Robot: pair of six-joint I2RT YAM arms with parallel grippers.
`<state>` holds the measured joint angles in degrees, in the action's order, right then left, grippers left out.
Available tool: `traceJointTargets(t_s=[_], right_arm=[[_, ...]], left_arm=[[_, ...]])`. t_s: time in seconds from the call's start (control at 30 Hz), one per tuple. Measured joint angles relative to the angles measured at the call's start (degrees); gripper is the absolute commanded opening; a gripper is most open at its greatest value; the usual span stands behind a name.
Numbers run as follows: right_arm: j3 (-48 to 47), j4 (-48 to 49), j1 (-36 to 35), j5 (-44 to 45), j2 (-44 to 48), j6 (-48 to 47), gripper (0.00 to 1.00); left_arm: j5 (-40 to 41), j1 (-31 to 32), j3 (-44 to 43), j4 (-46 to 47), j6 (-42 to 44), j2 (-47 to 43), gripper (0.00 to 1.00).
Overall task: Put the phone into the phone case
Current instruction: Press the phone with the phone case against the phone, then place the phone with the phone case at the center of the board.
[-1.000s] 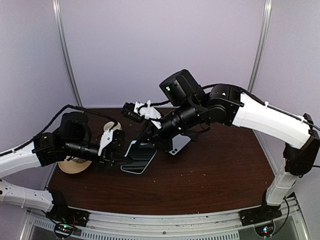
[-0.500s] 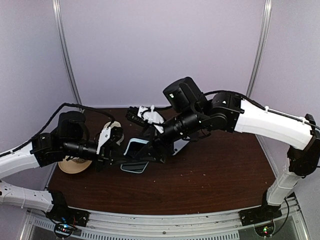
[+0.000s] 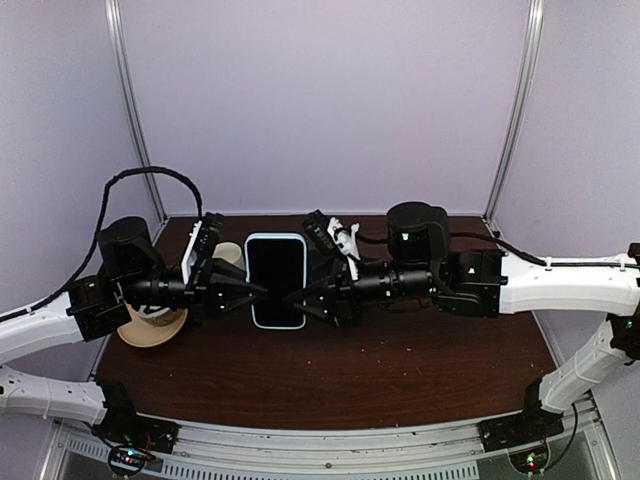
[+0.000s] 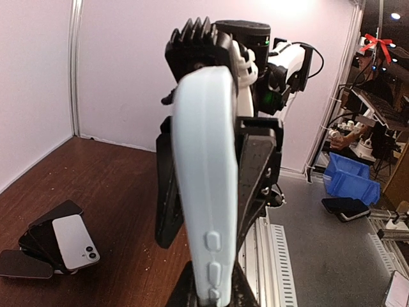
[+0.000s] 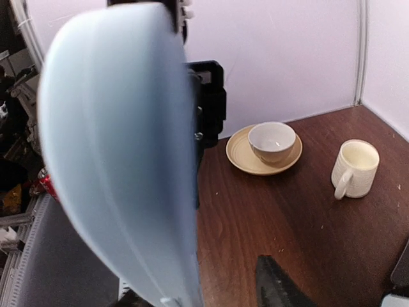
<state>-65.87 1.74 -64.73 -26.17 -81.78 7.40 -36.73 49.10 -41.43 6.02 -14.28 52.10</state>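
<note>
Left gripper (image 3: 252,292): clamped on left edge of phone case (image 3: 276,238). Right gripper (image 3: 312,296): fingers straddle right edge, grip cannot tell. One case, one phone (image 3: 277,285) inside, held above table (image 3: 420,360). Long axis points away from bases, screen up. Left wrist view, not top: side buttons, white spare phone (image 4: 71,240). Right wrist view: one cup (image 5: 271,139) on one saucer (image 5: 238,157), one mug (image 5: 353,167).

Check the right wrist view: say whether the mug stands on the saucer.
No, the mug stands on the table beside the saucer, which holds a cup.
</note>
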Motion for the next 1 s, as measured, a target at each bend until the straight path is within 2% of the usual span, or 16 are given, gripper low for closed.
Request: traceJointTargets(t_s=[0.1, 0.13, 0.37, 0.4, 0.47, 0.5, 0.57, 0.7, 0.87, 1.0], right_arm=[[0.2, 4.2, 0.0, -1.2, -1.4, 2.2, 0.04], [0.3, 5.1, -0.2, -1.6, -1.6, 2.6, 0.0], [1.2, 7.1, -0.1, -3.5, -1.5, 2.6, 0.0], [1.2, 7.1, -0.1, -3.5, -1.4, 2.7, 0.0], [1.2, 6.9, -0.1, -3.4, -1.4, 3.0, 0.0], [1.2, 6.5, 0.0, -3.4, -1.3, 3.4, 0.0], [1.1, 3.2, 0.9, -2.6, -1.0, 4.1, 0.0], [0.4, -9.2, 5.6, -0.4, 0.2, 6.5, 0.0], [1.7, -26.2, 14.8, 2.3, 2.2, 12.4, 0.0], [8.7, -34.6, 23.1, 2.5, 5.2, 16.5, 0.0]], left_arm=[[-0.7, 0.0, 0.2, 1.6, -1.5, 0.0, 0.0], [-0.7, -0.2, 0.3, 2.0, -1.8, 0.0, 0.0], [-2.1, -0.6, 0.5, 2.9, -3.7, 0.0, 0.0], [-2.1, -0.6, 0.5, 3.0, -3.7, 0.0, 0.13], [-2.1, -0.6, 0.5, 2.9, -3.7, 0.1, 0.53], [-1.8, -0.5, 0.5, 2.9, -3.3, 0.2, 0.64], [-0.5, -0.4, 0.3, 2.2, -2.3, 0.3, 0.77], [7.8, -0.4, -1.5, -3.0, 1.3, -0.5, 0.86], [18.4, -0.4, -1.6, -7.1, 5.4, -4.8, 0.86], [24.2, -0.4, -3.6, -10.6, 7.0, -4.3, 0.86]])
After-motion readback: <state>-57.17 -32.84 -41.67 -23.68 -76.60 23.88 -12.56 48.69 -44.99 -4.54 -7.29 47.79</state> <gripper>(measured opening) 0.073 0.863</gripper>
